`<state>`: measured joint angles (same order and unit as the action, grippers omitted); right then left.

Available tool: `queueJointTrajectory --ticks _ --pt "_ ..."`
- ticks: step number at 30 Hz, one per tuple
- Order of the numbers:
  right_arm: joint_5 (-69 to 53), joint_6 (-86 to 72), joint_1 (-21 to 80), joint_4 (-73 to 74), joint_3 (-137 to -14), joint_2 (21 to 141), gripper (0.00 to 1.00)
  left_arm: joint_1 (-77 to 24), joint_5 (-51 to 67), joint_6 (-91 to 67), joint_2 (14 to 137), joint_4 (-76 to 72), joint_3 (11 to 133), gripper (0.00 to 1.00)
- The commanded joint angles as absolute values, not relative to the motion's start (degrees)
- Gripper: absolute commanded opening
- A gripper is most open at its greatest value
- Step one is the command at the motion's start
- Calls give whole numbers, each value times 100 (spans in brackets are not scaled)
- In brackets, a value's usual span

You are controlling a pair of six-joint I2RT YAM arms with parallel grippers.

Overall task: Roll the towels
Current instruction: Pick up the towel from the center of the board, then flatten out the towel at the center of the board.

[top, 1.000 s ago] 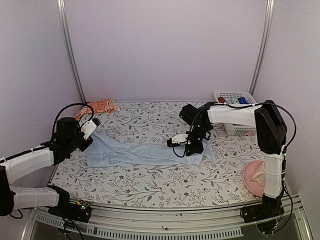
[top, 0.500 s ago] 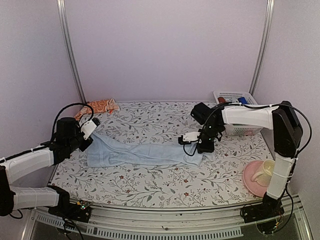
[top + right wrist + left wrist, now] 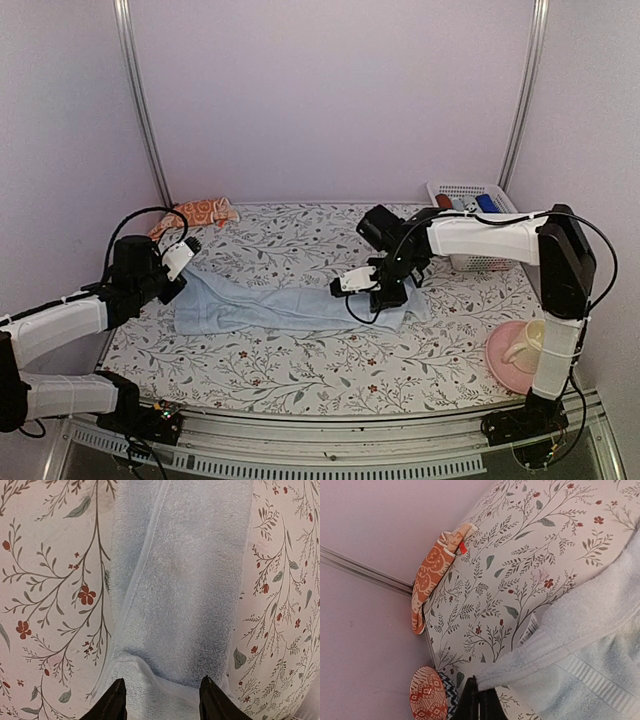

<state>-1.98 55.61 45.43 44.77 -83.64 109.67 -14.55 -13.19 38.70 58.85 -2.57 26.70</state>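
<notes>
The light blue towel lies stretched in a long strip across the middle of the flowered table. My left gripper is shut on its left corner; in the left wrist view the dark fingers pinch the towel's thick hem. Over the strip's right end hovers my right gripper. Its jaws stand open over the blue towel, with cloth showing between the tips and not gripped. The orange-red printed towel lies crumpled at the back left corner.
A white basket with small items stands at the back right. A pink plate with a cup on it sits at the right front. A red patterned bowl shows past the table's left edge in the left wrist view.
My right gripper has opened and let go of the blue towel's right end. It swung right, then back left along the strip. The left arm has not moved.
</notes>
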Motion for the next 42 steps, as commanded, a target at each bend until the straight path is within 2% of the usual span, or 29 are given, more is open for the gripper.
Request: queueJointTrajectory --ticks 1,7,11,13,14,15,16,17,26,31,38,40,42 --pt "-103 5873 4583 4584 -8635 11367 53 -1406 -1225 3788 5889 -242 2667 0" --pt "-75 5915 4583 4781 -8770 11666 53 -1404 -1181 3779 5897 -229 2654 0" --pt "-31 5859 4571 4952 -8885 11860 47 -1400 -1169 3768 5889 -213 2662 0" --pt "-127 5805 4547 5094 -8995 11907 37 -1400 -1161 3764 5895 -212 2669 0" --pt "-147 5786 4548 5144 -9036 11900 28 -1403 -1153 3760 5893 -211 2665 0" --pt "-168 5763 4544 5173 -9057 11883 11 -1404 -1144 3759 5889 -203 2664 0" --pt "-179 5749 4549 5194 -9075 11852 4 -1402 -1134 3754 5891 -202 2663 0" --pt "-203 5733 4545 5206 -9079 11817 2 -1396 -1134 3749 5889 -202 2675 0" --pt "120 5258 4484 4905 -8977 11175 2 -1180 -1156 3604 5991 -158 2840 0" --pt "794 4059 4348 4052 -8556 10413 2 -565 -947 3538 6116 42 3229 0" --pt "2927 1661 4231 4046 -7732 9904 2 -360 -694 3622 6048 107 3279 0" --pt "2963 1034 4219 4151 -7433 9871 2 -358 -461 3655 6034 175 3241 0" --pt "2437 762 4226 4114 -7090 9847 2 -369 -345 3697 6028 184 3167 0"
